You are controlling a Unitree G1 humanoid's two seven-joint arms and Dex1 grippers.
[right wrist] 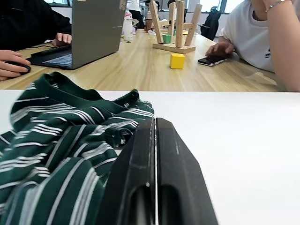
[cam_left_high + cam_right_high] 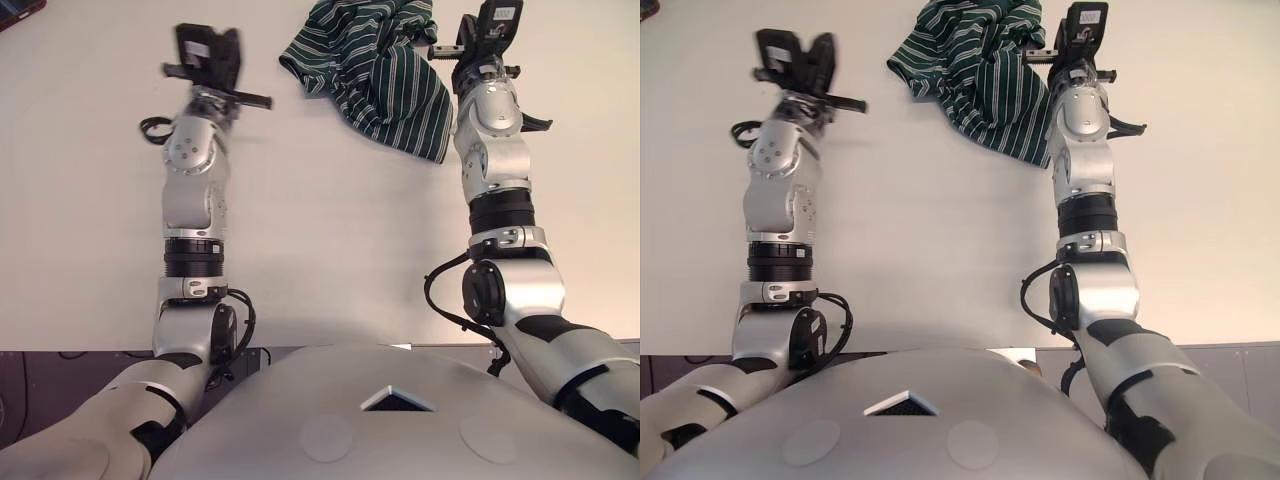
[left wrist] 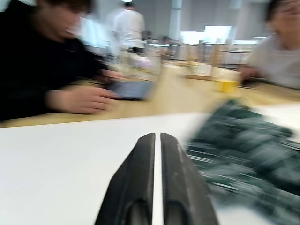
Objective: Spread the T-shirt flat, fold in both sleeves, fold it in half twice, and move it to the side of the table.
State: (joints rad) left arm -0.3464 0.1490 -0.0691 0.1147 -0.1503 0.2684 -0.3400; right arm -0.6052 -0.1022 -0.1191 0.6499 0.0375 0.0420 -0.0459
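Crumpled dark-green, white-striped T-shirt (image 2: 375, 75) on white table (image 2: 330, 250): seemingly 0 of 4 stages done (spreading pending); left gripper (image 3: 157, 138) and right gripper (image 1: 155, 122) pinched closed, empty.

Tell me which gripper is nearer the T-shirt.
Right. The right gripper sits close beside the T-shirt's edge; the left gripper is on its other side, apart across bare table.

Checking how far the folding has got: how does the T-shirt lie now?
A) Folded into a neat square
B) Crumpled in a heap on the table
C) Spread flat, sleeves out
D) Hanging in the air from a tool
B: the T-shirt lies bunched in wrinkled folds on the white table, beside the right tool, with nothing spread or folded yet.
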